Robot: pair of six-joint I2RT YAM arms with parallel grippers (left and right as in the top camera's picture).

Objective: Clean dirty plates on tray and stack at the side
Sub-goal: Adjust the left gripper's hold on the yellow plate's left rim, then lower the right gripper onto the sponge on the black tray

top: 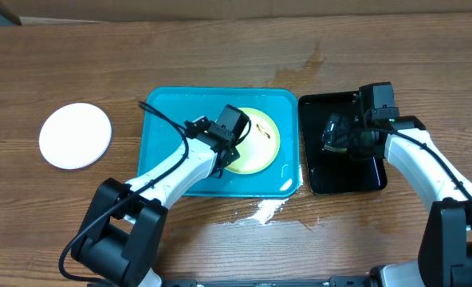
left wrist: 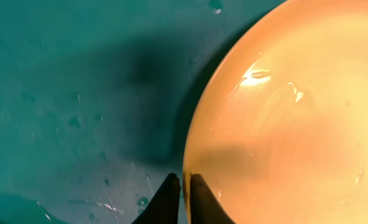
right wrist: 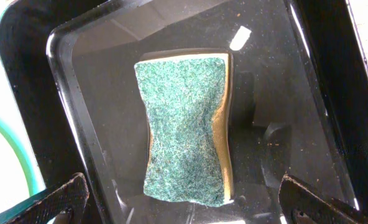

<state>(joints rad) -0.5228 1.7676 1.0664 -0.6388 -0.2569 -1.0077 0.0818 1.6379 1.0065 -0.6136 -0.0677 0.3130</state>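
Plate, pale yellow-green, lies flat in the right half of the turquoise tray, with a small mark on its face. Wrist view: the plate looks orange-tinted, glossy, with a few droplets on it. Tray floor beside it is wet and beaded with drops.

My left pincer is at the plate's left edge. The tips are drawn nearly together with the rim running between them, so I note it as clamped on the rim. From above, the arm reaches in from the tray's near side and covers that edge.

Second plate, white, sits alone on the wooden table, well apart to the left of the tray. I cannot tell if it is clean.

Black tray stands just beside the turquoise one, on its right. It holds a sponge, green scouring face up over a yellow body, lying flat on the glossy bottom.

My right pincer hangs above that sponge with fingers spread wide apart, touching nothing.

White splash marks the table at the turquoise tray's near right corner.
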